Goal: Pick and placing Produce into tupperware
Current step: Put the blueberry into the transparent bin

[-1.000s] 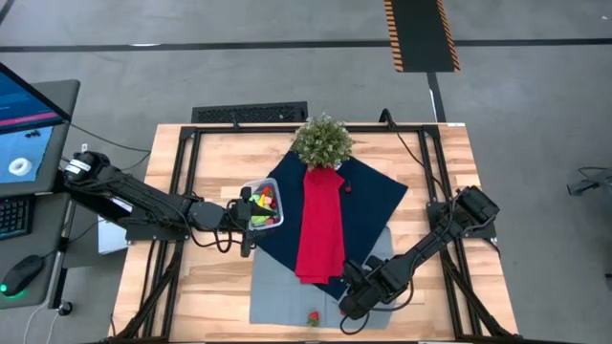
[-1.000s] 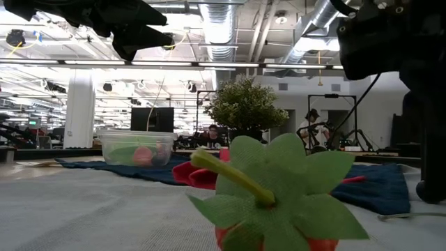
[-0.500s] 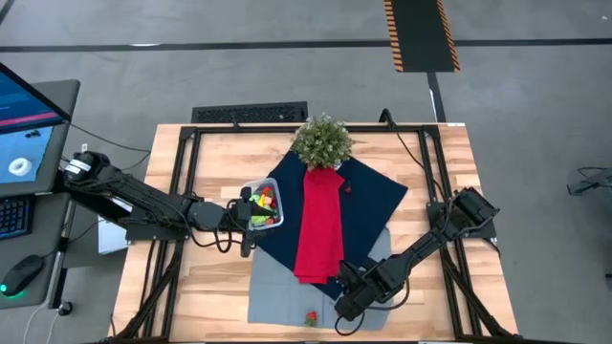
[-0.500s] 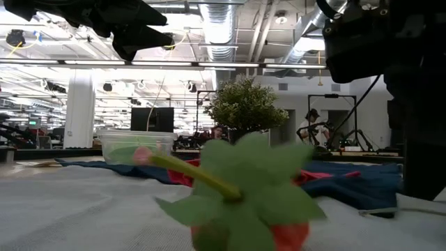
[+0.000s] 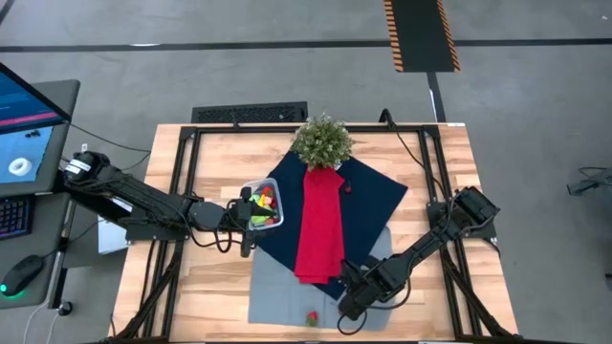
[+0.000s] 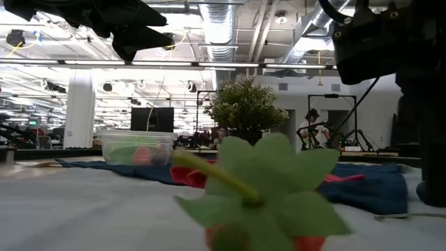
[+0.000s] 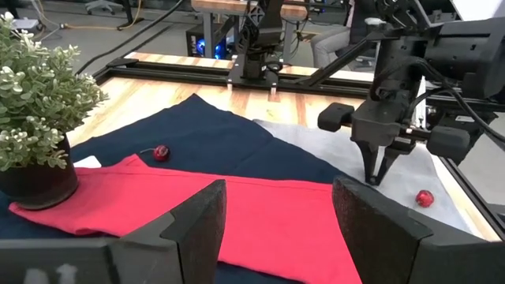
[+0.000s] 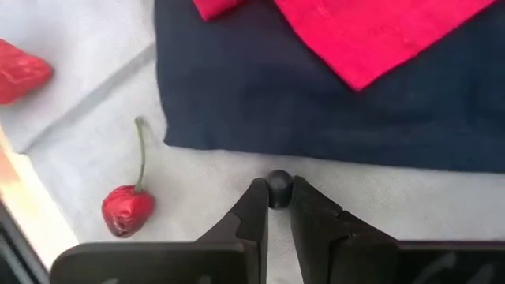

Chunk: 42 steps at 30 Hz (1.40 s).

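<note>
The clear tupperware [image 5: 263, 204] stands on the navy cloth's left corner with several colourful produce pieces inside. My left gripper [image 7: 280, 207] hovers open just above it, holding nothing. My right gripper [image 8: 278, 197] points steeply down at the grey cloth near the front edge, shut on a small dark berry. A red cherry [image 8: 125, 213] with a stalk lies on the grey cloth beside it. A strawberry [image 5: 312, 317] with a green leaf cap lies at the front edge. Another cherry [image 7: 161, 151] rests on the navy cloth. My right gripper pinches the small dark round berry [image 8: 278, 184] between the free ends of its two fingers. The fingers come from above, pointing steeply down. The berry sits at the level of the grey cloth [image 8: 371, 213]; whether it is lifted clear I cannot tell.
A red cloth strip [image 5: 320, 225] runs down the middle of the navy cloth [image 5: 378, 201]. A bushy potted plant [image 5: 322, 140] stands at its far end. Black frame rails [image 5: 180, 191] line the wooden table's sides.
The strawberry at the front edge has wobbled: it shifted a little toward the table's left, then partly back, and its stalk has tipped lower.
</note>
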### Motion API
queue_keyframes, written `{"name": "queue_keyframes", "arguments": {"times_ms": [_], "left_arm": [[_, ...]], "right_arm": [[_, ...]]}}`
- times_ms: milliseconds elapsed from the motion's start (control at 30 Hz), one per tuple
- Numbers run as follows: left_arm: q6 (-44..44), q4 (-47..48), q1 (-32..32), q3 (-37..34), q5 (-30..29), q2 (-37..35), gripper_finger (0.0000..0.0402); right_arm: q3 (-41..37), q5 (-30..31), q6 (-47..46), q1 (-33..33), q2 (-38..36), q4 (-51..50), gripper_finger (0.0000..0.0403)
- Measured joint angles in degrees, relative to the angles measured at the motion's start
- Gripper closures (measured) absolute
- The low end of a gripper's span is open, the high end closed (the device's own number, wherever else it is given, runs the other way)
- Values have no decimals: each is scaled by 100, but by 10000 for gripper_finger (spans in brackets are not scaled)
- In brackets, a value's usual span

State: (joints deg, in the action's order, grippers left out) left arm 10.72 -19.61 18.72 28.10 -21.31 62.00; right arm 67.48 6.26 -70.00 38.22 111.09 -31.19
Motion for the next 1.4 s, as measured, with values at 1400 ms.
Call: {"name": "queue_keyframes", "arguments": {"times_ms": [1400], "left_arm": [[-796,-397,391,-2,-125,-427,180]], "right_arm": [[1078,1906,4700,-2207,68,1658,340]]}}
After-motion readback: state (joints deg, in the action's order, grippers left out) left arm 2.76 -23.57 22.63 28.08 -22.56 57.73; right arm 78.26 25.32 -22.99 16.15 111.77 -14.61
